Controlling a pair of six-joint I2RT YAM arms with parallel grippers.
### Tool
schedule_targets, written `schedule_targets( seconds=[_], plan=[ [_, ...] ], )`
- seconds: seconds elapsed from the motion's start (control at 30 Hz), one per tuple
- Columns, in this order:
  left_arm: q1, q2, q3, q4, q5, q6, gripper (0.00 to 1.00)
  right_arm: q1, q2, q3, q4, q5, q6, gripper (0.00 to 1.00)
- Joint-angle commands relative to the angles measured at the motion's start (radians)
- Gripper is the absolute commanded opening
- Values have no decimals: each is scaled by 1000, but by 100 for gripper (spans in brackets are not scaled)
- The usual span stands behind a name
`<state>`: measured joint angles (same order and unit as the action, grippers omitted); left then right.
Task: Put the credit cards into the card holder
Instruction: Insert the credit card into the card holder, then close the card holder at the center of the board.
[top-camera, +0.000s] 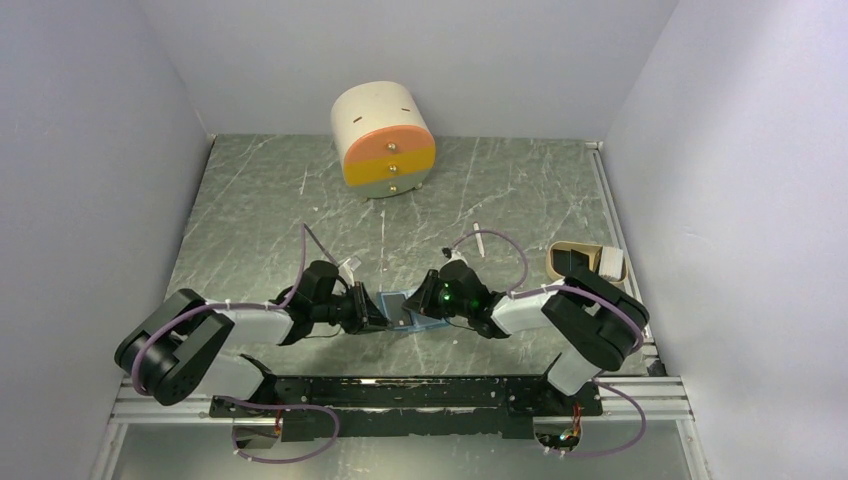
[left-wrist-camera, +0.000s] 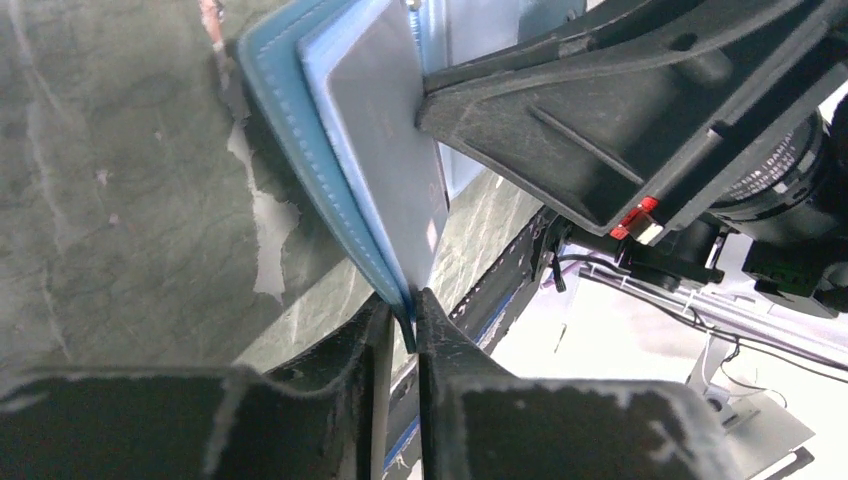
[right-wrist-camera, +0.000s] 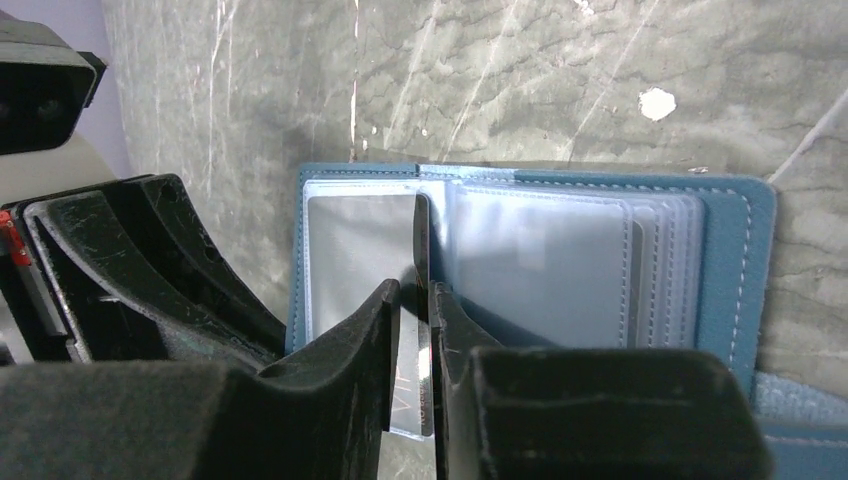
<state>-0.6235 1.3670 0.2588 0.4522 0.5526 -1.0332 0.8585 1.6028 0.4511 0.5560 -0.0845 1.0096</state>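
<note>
The card holder (top-camera: 400, 306) lies open between both grippers near the table's front edge, teal outside (right-wrist-camera: 722, 262) with clear pockets inside. My left gripper (left-wrist-camera: 405, 312) (top-camera: 383, 316) is shut on the edge of its left cover (left-wrist-camera: 300, 150), tilting that cover up. A glossy credit card (right-wrist-camera: 417, 385) lies mostly inside the left pocket, with a thin dark strip of it sticking out beside the fold. My right gripper (right-wrist-camera: 414, 292) (top-camera: 427, 304) brackets it: the right finger rests against the card and a slim gap shows at the left finger. A grey card face shows through the left pocket (right-wrist-camera: 360, 250).
A cream drum-shaped drawer unit (top-camera: 385, 140) with an orange and yellow front stands at the back. A beige oval tray (top-camera: 572, 262) sits at the right edge behind the right arm. A small white stick (top-camera: 478, 240) lies mid-table. The arms' mounting rail (top-camera: 400, 392) runs along the front.
</note>
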Motion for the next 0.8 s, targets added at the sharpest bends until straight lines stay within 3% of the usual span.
schedule_targets(
  seconds=[0.0,0.13,0.27,0.53,0.77],
  plan=[
    [-5,-28,25,-26,-36,15,14,14,-53,13,-102,-8,-42,23],
    [-6,-50,52,-137,-75,41,9,11,-150,56,-290,63,-140,38],
    [-6,-69,83,-233,-92,66,9,10,-254,108,-483,160,-221,43],
    [-7,-134,88,-330,-128,72,9,13,-280,249,-833,341,-293,39],
    [-5,-153,101,-356,-146,78,9,13,-234,288,-841,340,-316,35]
  ],
)
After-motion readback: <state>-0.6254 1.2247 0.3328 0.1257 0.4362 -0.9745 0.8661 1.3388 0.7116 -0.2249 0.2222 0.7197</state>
